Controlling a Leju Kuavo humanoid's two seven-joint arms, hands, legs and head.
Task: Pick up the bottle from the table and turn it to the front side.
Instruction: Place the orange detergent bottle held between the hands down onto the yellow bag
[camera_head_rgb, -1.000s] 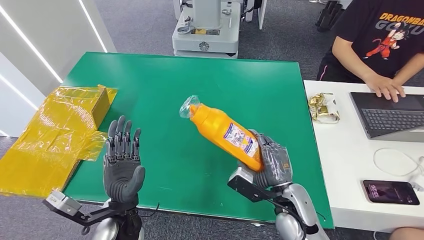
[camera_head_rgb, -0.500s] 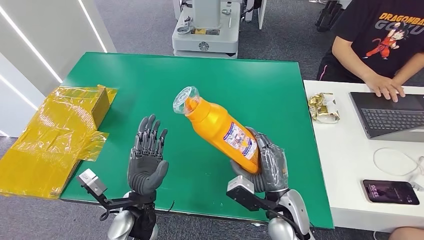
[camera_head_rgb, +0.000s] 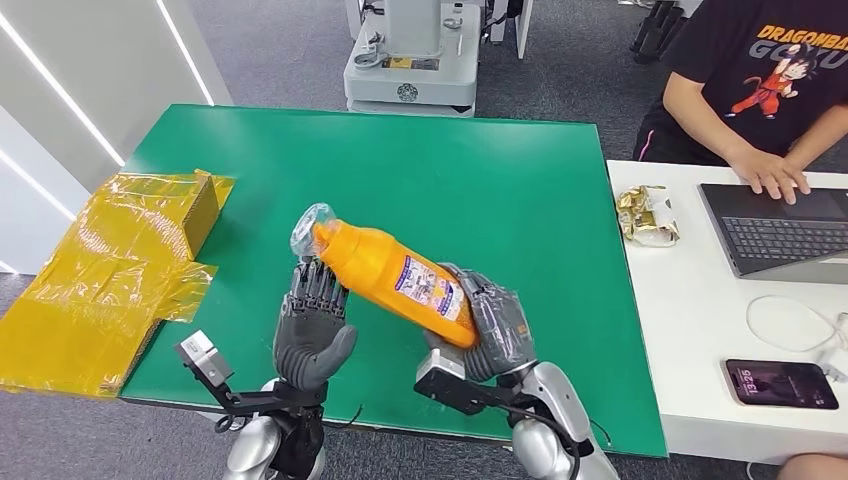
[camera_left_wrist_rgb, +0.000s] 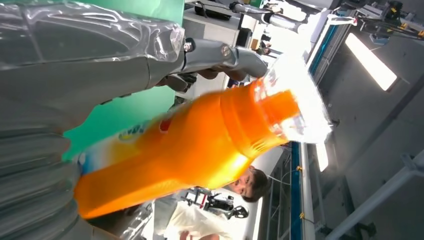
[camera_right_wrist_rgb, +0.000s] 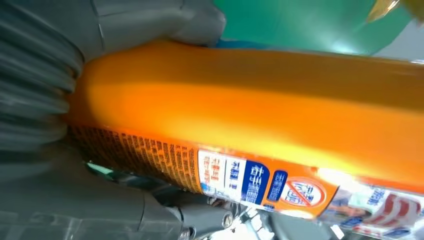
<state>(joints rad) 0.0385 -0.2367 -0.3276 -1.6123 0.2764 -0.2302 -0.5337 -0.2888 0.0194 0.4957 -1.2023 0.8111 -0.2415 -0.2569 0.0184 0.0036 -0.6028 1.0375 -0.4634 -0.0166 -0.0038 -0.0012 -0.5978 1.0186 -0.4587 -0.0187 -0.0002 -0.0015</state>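
bottle (camera_head_rgb: 392, 285) held tilted above green table (camera_head_rgb: 520, 190), clear-wrapped cap end up-left, label side seen from head view | R hand (camera_head_rgb: 488, 325) clasped round bottle's base | L hand (camera_head_rgb: 312, 325) raised palm-up w/ fingers spread, fingertips just under neck, contact can't be told | yellow-wrapped box (camera_head_rgb: 110, 270) at table's left edge

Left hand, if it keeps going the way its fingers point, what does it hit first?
Most likely the orange bottle: the left hand points its fingers at its neck end, though depth is unclear.
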